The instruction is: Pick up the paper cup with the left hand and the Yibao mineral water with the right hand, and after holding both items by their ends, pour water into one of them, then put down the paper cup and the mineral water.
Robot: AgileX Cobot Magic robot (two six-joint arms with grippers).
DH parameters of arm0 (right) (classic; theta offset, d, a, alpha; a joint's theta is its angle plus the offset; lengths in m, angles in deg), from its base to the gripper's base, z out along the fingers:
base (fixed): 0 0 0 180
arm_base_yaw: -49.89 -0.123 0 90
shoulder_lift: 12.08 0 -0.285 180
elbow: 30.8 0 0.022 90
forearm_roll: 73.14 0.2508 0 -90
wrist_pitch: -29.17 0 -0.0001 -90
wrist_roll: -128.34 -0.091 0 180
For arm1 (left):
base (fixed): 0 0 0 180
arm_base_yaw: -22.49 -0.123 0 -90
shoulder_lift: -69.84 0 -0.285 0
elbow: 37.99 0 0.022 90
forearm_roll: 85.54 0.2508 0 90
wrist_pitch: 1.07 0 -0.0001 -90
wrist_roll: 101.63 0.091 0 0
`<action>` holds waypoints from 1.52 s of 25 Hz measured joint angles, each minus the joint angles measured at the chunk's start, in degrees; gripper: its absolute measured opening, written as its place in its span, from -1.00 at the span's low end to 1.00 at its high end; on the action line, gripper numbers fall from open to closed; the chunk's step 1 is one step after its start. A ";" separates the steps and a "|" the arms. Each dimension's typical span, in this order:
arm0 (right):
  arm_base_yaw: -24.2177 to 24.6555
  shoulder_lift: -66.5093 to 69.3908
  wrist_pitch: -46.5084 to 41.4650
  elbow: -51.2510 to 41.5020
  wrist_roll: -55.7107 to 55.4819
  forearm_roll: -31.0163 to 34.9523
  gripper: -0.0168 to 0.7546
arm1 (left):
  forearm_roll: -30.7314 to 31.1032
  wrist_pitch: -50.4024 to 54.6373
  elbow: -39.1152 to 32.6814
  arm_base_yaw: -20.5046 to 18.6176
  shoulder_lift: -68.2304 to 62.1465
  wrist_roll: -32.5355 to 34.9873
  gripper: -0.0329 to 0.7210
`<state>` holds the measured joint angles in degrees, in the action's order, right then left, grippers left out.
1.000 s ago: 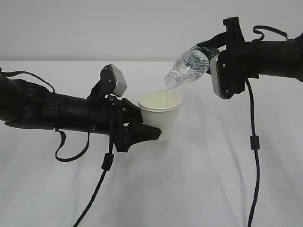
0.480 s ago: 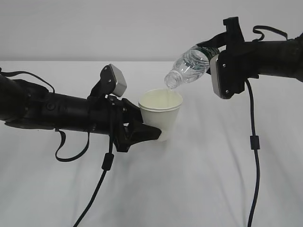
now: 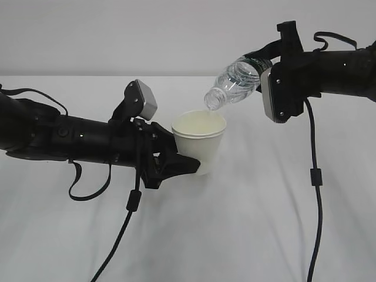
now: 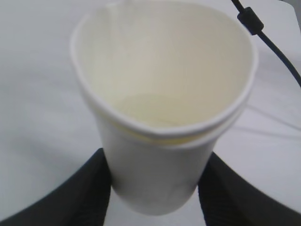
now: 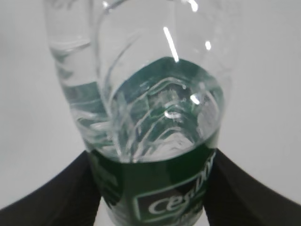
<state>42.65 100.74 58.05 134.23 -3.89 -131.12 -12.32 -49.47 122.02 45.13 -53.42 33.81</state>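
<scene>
The cup point(image 3: 199, 141) is clamped in the left jaws, the tilted bottle point(image 3: 235, 82) in the right jaws, its mouth above the rim. Water could be spilled onto the bench point(image 3: 247, 223) if the mouth drifts.

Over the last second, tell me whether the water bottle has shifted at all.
No. The Yibao mineral water sits at the same tilt, its mouth over the same far edge of the paper cup, which has not moved either.
</scene>
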 joint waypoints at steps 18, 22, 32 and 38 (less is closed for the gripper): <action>0.00 0.00 0.00 0.00 -0.11 0.00 0.23 | -1.30 0.00 0.00 0.00 0.00 -0.05 0.13; 0.00 0.00 0.00 0.00 -0.11 0.00 0.23 | -1.30 0.00 0.00 0.00 0.00 -0.05 0.13; 0.00 0.00 0.00 0.00 -0.11 0.00 0.23 | -1.30 0.00 0.00 0.00 0.00 -0.05 0.13; 0.00 0.00 0.00 0.00 -0.11 0.00 0.23 | -1.30 0.00 0.00 0.00 0.00 -0.05 0.13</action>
<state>42.65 100.74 58.05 134.23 -4.00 -131.12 -13.62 -49.47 122.02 45.13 -53.42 33.75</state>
